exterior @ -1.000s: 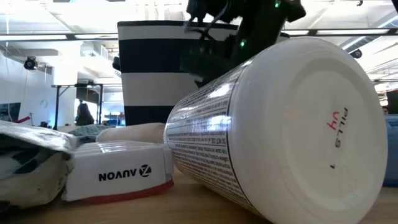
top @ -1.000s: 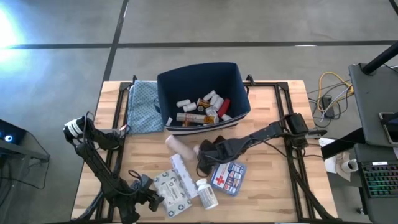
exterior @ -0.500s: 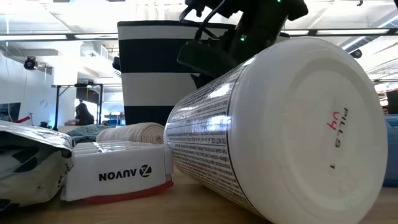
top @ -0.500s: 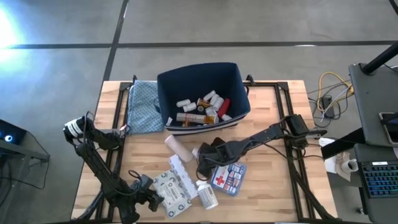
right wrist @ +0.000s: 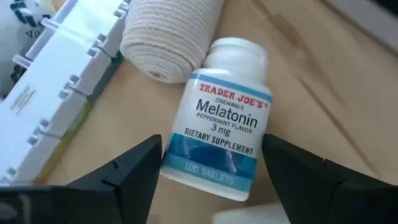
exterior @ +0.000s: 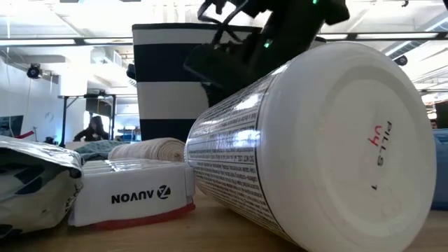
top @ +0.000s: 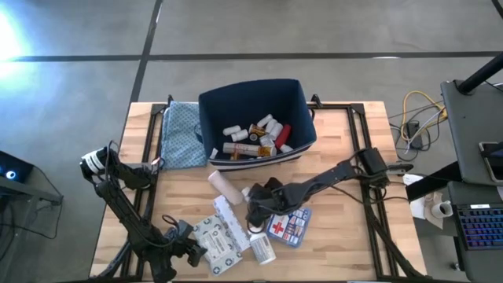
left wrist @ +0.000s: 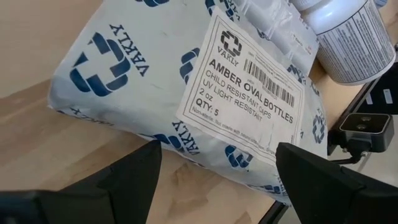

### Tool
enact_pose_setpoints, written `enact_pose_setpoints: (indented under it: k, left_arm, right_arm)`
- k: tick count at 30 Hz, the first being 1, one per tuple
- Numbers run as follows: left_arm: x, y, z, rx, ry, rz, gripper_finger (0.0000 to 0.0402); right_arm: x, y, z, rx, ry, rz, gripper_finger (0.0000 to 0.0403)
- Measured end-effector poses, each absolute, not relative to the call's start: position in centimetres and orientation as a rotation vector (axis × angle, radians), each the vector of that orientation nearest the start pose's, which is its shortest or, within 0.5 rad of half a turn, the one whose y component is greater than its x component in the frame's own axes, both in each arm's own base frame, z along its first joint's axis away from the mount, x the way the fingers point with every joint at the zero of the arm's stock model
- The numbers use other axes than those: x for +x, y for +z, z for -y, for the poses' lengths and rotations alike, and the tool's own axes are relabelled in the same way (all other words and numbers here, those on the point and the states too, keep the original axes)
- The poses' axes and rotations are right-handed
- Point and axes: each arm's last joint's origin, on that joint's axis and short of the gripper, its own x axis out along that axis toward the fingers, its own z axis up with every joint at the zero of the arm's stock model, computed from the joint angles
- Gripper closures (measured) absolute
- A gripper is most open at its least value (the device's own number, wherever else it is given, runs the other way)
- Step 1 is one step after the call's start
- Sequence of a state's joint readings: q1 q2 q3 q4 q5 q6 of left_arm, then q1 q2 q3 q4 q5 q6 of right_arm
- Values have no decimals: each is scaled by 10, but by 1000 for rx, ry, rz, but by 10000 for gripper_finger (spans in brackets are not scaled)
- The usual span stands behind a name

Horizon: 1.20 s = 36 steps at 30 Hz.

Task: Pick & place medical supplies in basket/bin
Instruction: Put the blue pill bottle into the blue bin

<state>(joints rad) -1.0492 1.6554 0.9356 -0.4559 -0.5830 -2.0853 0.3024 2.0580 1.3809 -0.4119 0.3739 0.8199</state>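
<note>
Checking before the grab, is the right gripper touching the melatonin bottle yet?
Apart. The right wrist view shows the right gripper open, its fingers on either side of the melatonin bottle.

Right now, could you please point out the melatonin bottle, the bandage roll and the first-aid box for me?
melatonin bottle [right wrist: 219,121]: right wrist view, on its printed label.
bandage roll [right wrist: 171,38]: right wrist view, on its woven side.
first-aid box [top: 289,225]: high view, on its lid.

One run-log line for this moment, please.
right claw: open, over melatonin bottle | left claw: open, at printed packet | bin: part-filled
</note>
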Motion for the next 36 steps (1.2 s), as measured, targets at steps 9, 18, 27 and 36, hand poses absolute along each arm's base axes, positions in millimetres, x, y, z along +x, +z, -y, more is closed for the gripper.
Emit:
enact_pose_setpoints:
  k: [9,18,27,36]
  left_arm:
    - [162,165,254,-1072,503,-787,107]
    - [161,164,253,-1055,514,-792,107]
    - [161,164,252,-1044,522,-792,107]
    - [161,164,251,-1047,522,-787,107]
  right_arm:
    - [403,123,-115,489,-531,-952,110]
    - [397,170,-114,492,-515,-835,200]
    - [352,348,-119,411,-300,-349,200]
    - [320,408,-19,309,-745,-169,102]
